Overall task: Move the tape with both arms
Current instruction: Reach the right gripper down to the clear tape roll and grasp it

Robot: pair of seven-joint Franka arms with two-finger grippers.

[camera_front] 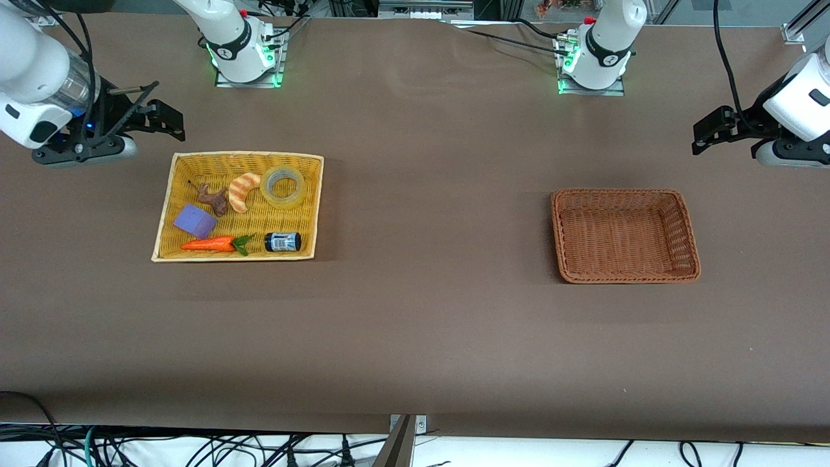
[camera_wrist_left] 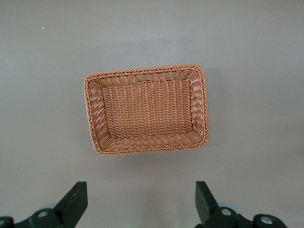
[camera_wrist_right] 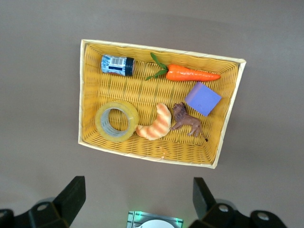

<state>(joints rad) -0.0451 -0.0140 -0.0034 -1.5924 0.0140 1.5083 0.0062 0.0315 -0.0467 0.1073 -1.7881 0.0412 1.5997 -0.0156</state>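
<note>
The tape [camera_front: 283, 187] lies flat in the yellow basket [camera_front: 170, 194], touching the croissant [camera_front: 242, 192]. The right end effector [camera_wrist_right: 137, 199] – wide open, empty – should probably pinch the ring's wall away from the croissant. The left end effector [camera_wrist_left: 141, 202] waits open, empty.

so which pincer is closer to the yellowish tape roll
Right. The right pincer hangs open just past the yellow wicker tray that holds the translucent yellowish tape roll. The left pincer, also open, waits at the left arm's end, near the empty brown wicker basket.
</note>
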